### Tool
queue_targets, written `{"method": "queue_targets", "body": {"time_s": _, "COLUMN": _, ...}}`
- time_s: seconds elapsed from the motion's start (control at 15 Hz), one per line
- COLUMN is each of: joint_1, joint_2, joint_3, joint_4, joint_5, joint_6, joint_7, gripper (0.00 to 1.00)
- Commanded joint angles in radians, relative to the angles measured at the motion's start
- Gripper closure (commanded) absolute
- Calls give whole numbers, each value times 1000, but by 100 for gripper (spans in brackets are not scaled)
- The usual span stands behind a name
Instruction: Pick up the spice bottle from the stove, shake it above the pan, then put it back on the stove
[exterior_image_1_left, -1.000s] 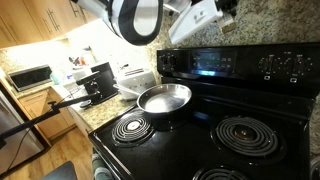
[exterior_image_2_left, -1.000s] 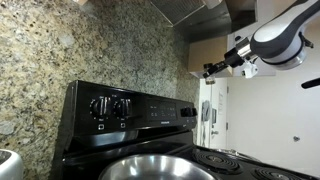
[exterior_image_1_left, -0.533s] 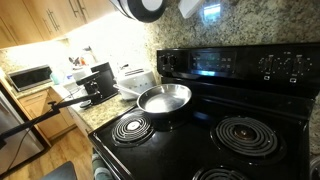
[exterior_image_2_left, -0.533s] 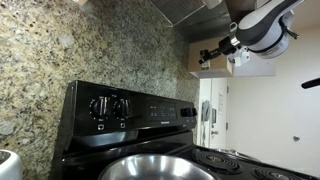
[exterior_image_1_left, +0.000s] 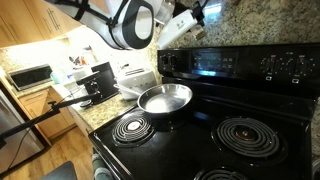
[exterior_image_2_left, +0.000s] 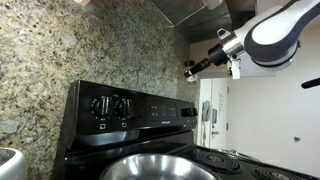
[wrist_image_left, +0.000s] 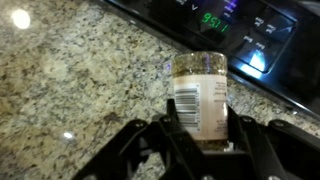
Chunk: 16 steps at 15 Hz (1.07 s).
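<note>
My gripper (wrist_image_left: 200, 122) is shut on the spice bottle (wrist_image_left: 199, 92), a small clear jar with brownish-green, flaky contents and a barcode label, held between both fingers. In both exterior views the gripper (exterior_image_1_left: 197, 14) (exterior_image_2_left: 190, 70) is high in the air, up by the granite backsplash above the stove's back panel. The bottle's end shows at the fingertips in an exterior view (exterior_image_2_left: 187, 71). The shiny silver pan (exterior_image_1_left: 165, 97) (exterior_image_2_left: 150, 168) sits on a rear coil burner of the black stove (exterior_image_1_left: 240, 105), well below the gripper. The stove's knobs (exterior_image_2_left: 108, 107) show close up.
Granite backsplash (exterior_image_2_left: 60, 50) rises behind the stove. A counter at the side holds a toaster oven (exterior_image_1_left: 30, 77) and other small items (exterior_image_1_left: 98, 82). Three bare coil burners (exterior_image_1_left: 132, 127) lie at the front. A range hood (exterior_image_2_left: 190, 10) hangs overhead.
The arm has swung with the bottle: it rose half a second ago and has now come back down, further along the backsplash. The pan has not moved.
</note>
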Motion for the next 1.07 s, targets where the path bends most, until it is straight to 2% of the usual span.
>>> {"method": "queue_targets", "body": {"time_s": 0.0, "joint_1": -79, "joint_2": -23, "joint_3": 62, "joint_4": -81, "joint_5": -148, "joint_6": -3, "joint_7": 99, "gripper": 82}}
{"method": "queue_targets", "body": {"time_s": 0.13, "joint_1": -115, "joint_2": -12, "joint_3": 79, "joint_4": -123, "joint_5": -201, "joint_6": -1, "joint_7": 135, "gripper": 82}}
{"method": "queue_targets", "body": {"time_s": 0.2, "joint_1": -76, "joint_2": 3, "joint_3": 52, "joint_4": -76, "joint_5": -151, "joint_6": 0, "joint_7": 95, "gripper": 57}}
{"method": "queue_targets", "body": {"time_s": 0.47, "joint_1": -102, "joint_2": 7, "joint_3": 66, "joint_4": -113, "joint_5": -178, "joint_6": 0, "joint_7": 111, "gripper": 57}}
{"method": "queue_targets", "body": {"time_s": 0.53, "joint_1": -102, "joint_2": 7, "joint_3": 66, "joint_4": -113, "joint_5": -178, "joint_6": 0, "joint_7": 111, "gripper": 82}}
{"method": "queue_targets", "body": {"time_s": 0.6, "joint_1": -22, "joint_2": 17, "joint_3": -28, "joint_4": -67, "joint_5": -99, "joint_6": 0, "joint_7": 38, "gripper": 82}}
{"method": "queue_targets", "body": {"time_s": 0.67, "joint_1": -4, "joint_2": 24, "joint_3": -49, "joint_4": -53, "joint_5": -79, "joint_6": 0, "joint_7": 17, "gripper": 82}}
{"method": "queue_targets", "body": {"time_s": 0.73, "joint_1": 46, "joint_2": 36, "joint_3": -108, "joint_4": -16, "joint_5": -30, "joint_6": 0, "joint_7": -26, "gripper": 82}}
{"method": "queue_targets", "body": {"time_s": 0.8, "joint_1": 120, "joint_2": 58, "joint_3": -196, "joint_4": 39, "joint_5": 45, "joint_6": 0, "joint_7": -80, "gripper": 82}}
{"method": "queue_targets", "body": {"time_s": 0.87, "joint_1": 148, "joint_2": 73, "joint_3": -229, "joint_4": 57, "joint_5": 70, "joint_6": 0, "joint_7": -98, "gripper": 82}}
{"method": "queue_targets", "body": {"time_s": 0.93, "joint_1": 208, "joint_2": 99, "joint_3": -302, "joint_4": 102, "joint_5": 122, "joint_6": 0, "joint_7": -132, "gripper": 82}}
{"method": "queue_targets", "body": {"time_s": 1.0, "joint_1": 229, "joint_2": 110, "joint_3": -324, "joint_4": 112, "joint_5": 134, "joint_6": 0, "joint_7": -131, "gripper": 82}}
